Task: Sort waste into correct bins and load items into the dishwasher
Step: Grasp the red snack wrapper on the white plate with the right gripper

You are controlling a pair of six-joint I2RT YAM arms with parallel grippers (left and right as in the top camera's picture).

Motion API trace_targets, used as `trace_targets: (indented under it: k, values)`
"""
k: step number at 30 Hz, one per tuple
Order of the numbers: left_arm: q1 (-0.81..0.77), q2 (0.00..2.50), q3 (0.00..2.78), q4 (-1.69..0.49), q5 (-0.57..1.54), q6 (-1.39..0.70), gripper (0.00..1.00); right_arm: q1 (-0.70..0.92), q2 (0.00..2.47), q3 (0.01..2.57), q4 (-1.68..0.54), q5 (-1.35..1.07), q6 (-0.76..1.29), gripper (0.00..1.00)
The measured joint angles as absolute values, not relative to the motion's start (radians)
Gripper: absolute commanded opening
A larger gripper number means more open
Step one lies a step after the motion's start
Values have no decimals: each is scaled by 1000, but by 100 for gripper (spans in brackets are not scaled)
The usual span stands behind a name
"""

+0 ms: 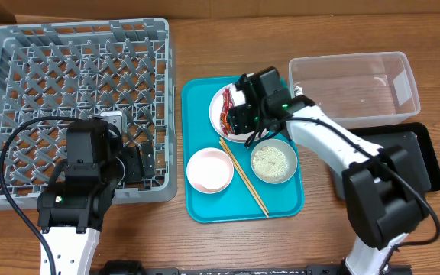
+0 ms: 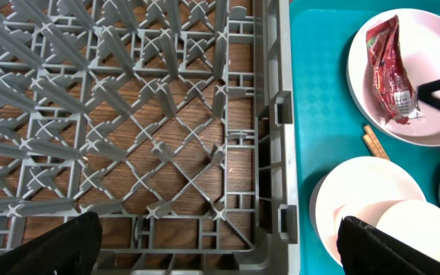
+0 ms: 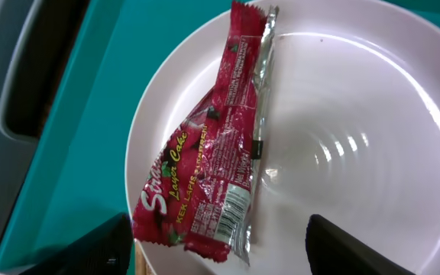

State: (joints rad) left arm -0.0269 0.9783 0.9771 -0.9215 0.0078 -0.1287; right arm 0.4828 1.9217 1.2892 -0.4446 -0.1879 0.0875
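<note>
At nine o'clock on the table: the grey dish rack (image 1: 75, 107), with the left gripper (image 1: 140, 162) parked over its five o'clock corner, spread fully wide and holding nothing (only lattice floor and wood between the fingers in the wrist view).

Moving right to the teal tray (image 1: 197, 202) at centre: white plate (image 1: 218, 101) at its twelve o'clock, pink bowl (image 1: 209, 169) at seven, chopsticks (image 1: 243, 176) lying diagonally through the middle, grey-green bowl (image 1: 273, 163) of rice at four.

Step in hand, by the look of it: lifting the red-and-white wrapper (image 3: 212, 168) off the plate's nine o'clock side. To do it well: lower straight down, straddle the wrapper across its narrow width near the lower end, close on foil only, and avoid scraping or tipping the plate.

Right gripper (image 3: 220, 256) poised just above that end, fingers set well apart, pinching nothing, not visibly touching the wrapper.

Further right, at two o'clock: the clear tub (image 1: 354, 88); at three, the black tray (image 1: 422, 153).
</note>
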Motion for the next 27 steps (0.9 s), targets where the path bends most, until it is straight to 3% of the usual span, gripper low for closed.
trace_targets:
  k: [6, 9, 12, 15, 27]
  values:
    - [-27, 978, 977, -921, 8, -129, 100, 512, 1993, 1289, -422, -139, 83, 63]
    - [-27, 978, 977, -921, 8, -129, 100, 523, 2021, 1289, -415, -113, 79, 42]
    - [-27, 978, 977, -922, 8, -129, 100, 527, 2023, 1292, -412, -96, 83, 28]
    - [-27, 978, 977, -922, 8, -129, 100, 530, 2026, 1292, -409, -83, 76, 4]
    - [-27, 978, 977, -921, 8, -129, 100, 439, 1946, 1362, -506, -72, 120, 4]
